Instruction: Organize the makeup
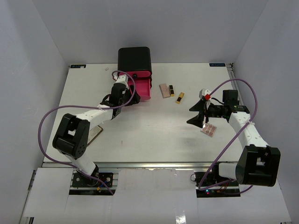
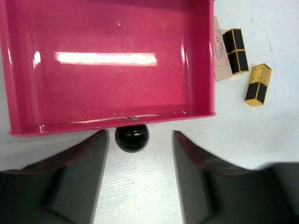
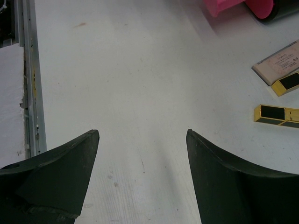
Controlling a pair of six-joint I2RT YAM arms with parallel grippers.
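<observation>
The pink drawer of the black box stands pulled out and is empty in the left wrist view. My left gripper is open, with its fingers on either side of the drawer's black knob and apart from it. Two black-and-gold lipsticks lie right of the drawer beside a flat beige piece. They also show in the left wrist view. The square eyeshadow palette lies just under my right gripper, which is open and empty above the table.
A flat tan item lies partly under the left arm's elbow. The right wrist view shows the lipsticks and the beige piece at its right edge, and the table's metal rail at its left. Purple cables loop over both arms.
</observation>
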